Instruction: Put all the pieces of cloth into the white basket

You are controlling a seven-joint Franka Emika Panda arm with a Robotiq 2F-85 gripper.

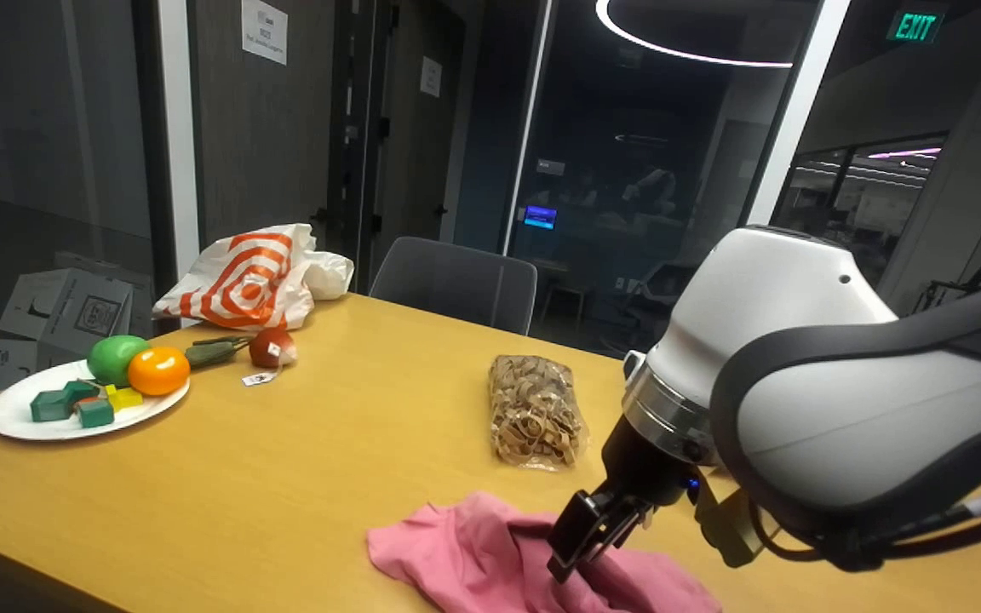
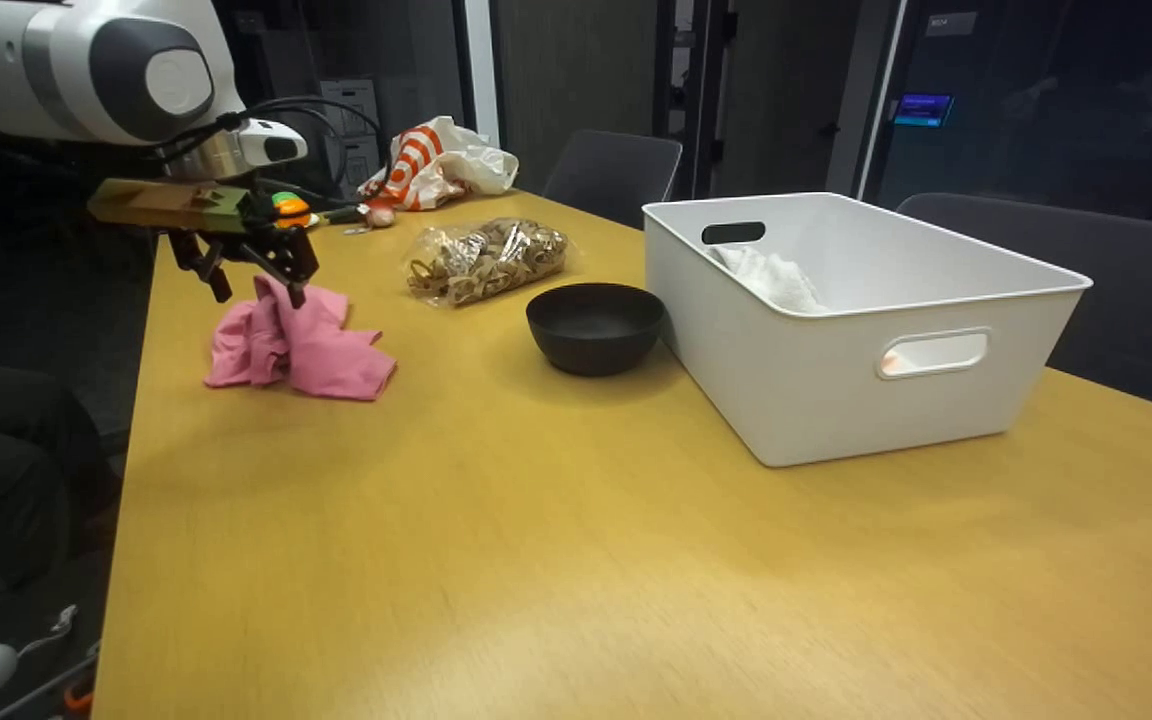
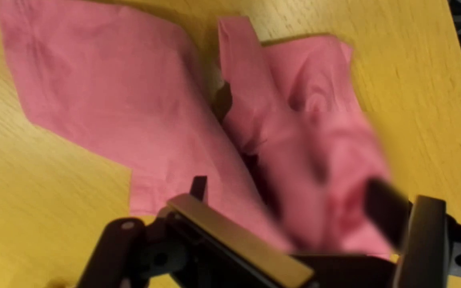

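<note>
My black two-fingered end effector (image 2: 258,293) hangs with its fingers (image 3: 420,236) well apart over the crumpled pink fabric cloth (image 2: 326,350) on the yellow wooden bench (image 2: 536,560) — whether the tips touch it, I cannot tell. In an exterior view the white rectangular plastic basket (image 2: 816,390) stands at three o'clock from that cloth, holding a rumpled white cloth (image 2: 771,280) toward its nine o'clock side — and the round matte-black bowl (image 2: 594,345) sits between the pink cloth and the basket, close beside the latter.

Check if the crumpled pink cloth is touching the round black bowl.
Apart: in an exterior view, yellowish tabletop shows between the pink cloth and black bowl.
</note>
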